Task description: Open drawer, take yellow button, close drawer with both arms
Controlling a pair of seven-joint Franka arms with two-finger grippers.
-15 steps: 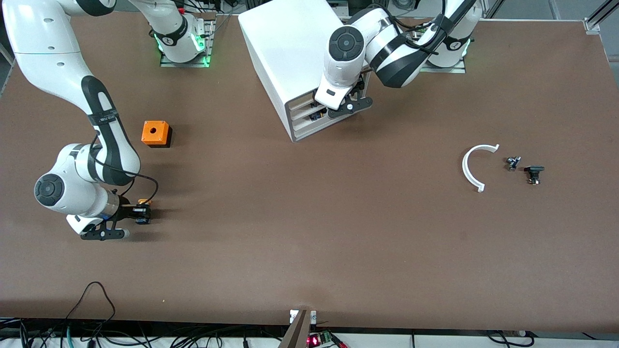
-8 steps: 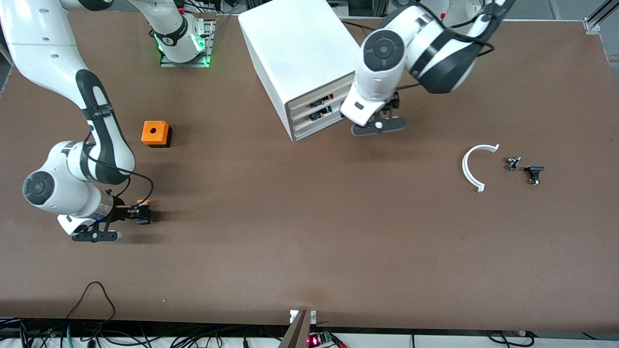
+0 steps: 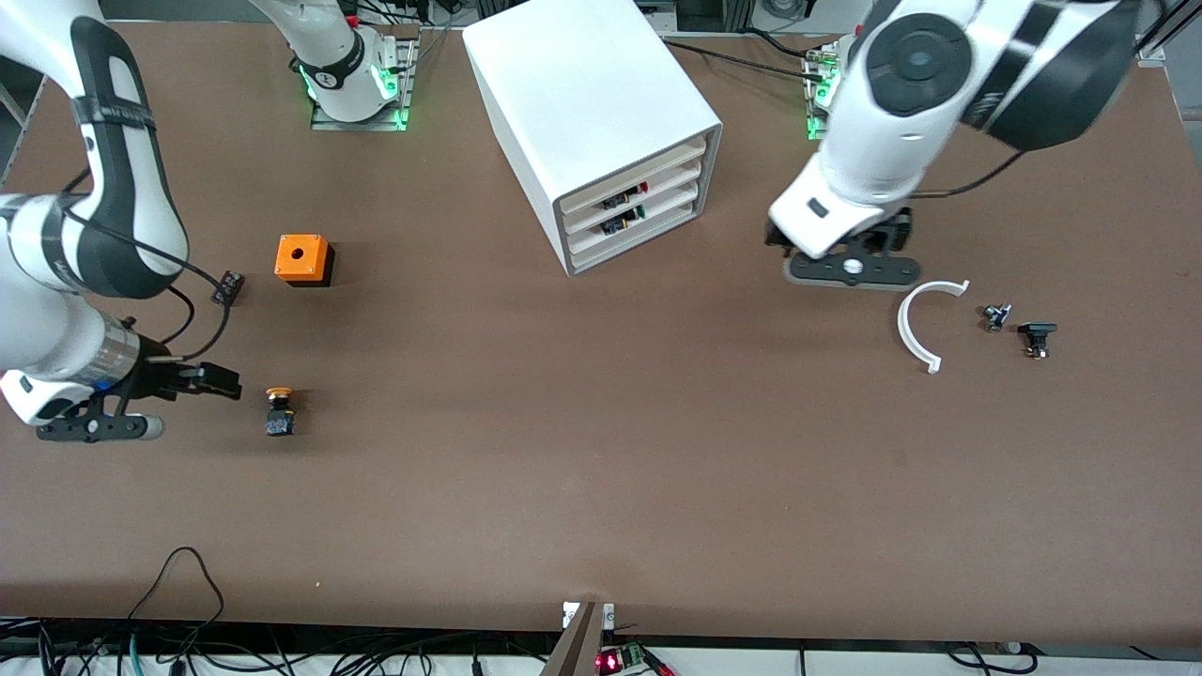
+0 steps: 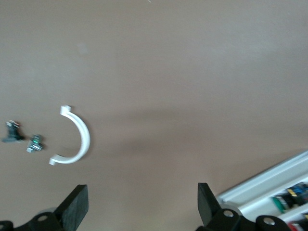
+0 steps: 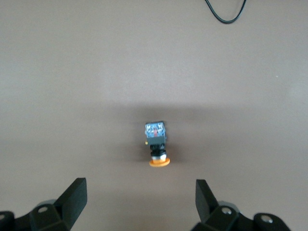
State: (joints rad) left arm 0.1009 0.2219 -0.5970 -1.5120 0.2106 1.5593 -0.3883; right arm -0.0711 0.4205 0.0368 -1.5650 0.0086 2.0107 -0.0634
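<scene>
Orange-capped button (image 3: 278,410) is lying freed on the worktop (image 3: 582,451); drawer (image 3: 631,183) is sitting flush; right tool (image 3: 221,379) and left tool (image 3: 850,268) are both hanging released, empty.

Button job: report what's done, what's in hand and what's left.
Done: the button lies on the table, nearer the camera than the orange cube, and the drawer sits flush in the cabinet. In hand: nothing; the right tool is open beside the button, and the left tool is open over bare table near the white arc. Left: nothing visible.
</scene>
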